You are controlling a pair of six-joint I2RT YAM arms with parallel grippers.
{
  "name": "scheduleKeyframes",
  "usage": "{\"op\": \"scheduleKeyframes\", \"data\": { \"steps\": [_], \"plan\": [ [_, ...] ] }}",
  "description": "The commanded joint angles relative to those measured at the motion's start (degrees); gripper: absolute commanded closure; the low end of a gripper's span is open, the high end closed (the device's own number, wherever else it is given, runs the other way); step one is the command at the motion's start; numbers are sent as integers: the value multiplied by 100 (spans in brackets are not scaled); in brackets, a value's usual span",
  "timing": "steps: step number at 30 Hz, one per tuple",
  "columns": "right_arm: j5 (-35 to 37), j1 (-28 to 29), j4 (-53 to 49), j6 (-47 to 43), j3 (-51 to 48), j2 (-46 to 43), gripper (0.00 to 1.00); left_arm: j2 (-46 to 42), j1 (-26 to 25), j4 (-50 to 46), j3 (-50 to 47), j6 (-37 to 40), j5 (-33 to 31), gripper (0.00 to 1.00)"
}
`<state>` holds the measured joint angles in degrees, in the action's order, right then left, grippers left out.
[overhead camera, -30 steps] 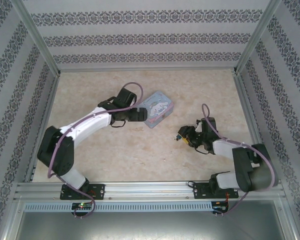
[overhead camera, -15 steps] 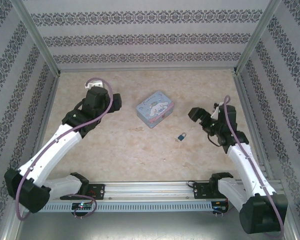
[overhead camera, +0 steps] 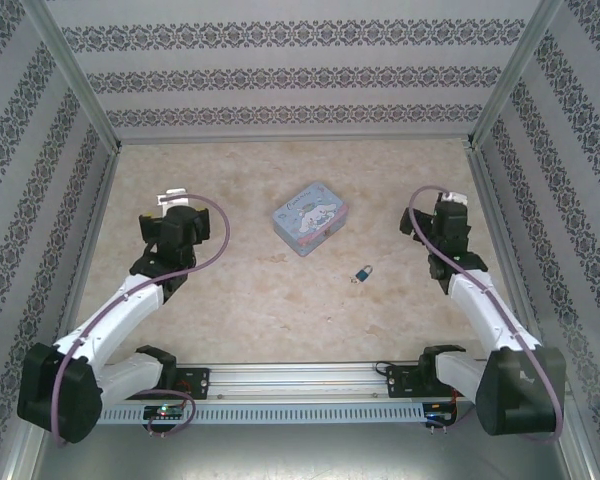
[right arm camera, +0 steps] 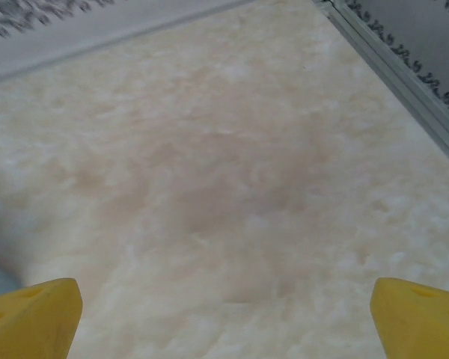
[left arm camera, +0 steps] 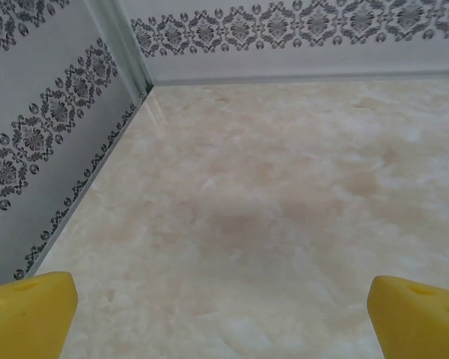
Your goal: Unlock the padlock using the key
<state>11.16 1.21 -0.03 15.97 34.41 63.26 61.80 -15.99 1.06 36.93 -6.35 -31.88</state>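
The tiny blue padlock (overhead camera: 364, 272) lies on the marble-look tabletop, right of centre, with nothing touching it. A small dark bit sticks out at its lower left; I cannot tell whether that is the key. My left gripper (overhead camera: 169, 207) is far off to the left and points toward the back wall. In the left wrist view it (left arm camera: 224, 318) is open, yellow fingertips (left arm camera: 30, 310) wide apart over bare table. My right gripper (overhead camera: 447, 208) is raised to the right of the padlock. The right wrist view shows it (right arm camera: 224, 321) open too, with nothing between its fingertips (right arm camera: 419, 318).
A pale blue cartoon-printed tin box (overhead camera: 310, 217) sits at the centre, up and left of the padlock. Patterned walls with aluminium posts (overhead camera: 75, 80) close in the left, back and right sides. A metal rail (overhead camera: 300, 378) runs along the near edge.
The right gripper has opened, left the padlock on the table and drawn back to the right. The left arm has swung away from the tin box to the left side.
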Motion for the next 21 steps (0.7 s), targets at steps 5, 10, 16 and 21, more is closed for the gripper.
{"op": "scheduleKeyframes", "data": {
  "steps": [5,10,16,21],
  "plan": [
    [311,-64,3006,-815,-890,994,2,604,791,2328,-927,140,742,0],
    [-463,-69,4243,-1224,-1217,1490,2,1773,1023,4250,-1492,531,1151,1],
    [-1403,-98,4783,-1528,-1147,2237,2,2548,1275,4604,-1383,526,2044,1],
    [-1320,-178,5072,-1393,-1210,2324,2,2797,1494,4878,-1411,467,2563,1]
  ]
}}
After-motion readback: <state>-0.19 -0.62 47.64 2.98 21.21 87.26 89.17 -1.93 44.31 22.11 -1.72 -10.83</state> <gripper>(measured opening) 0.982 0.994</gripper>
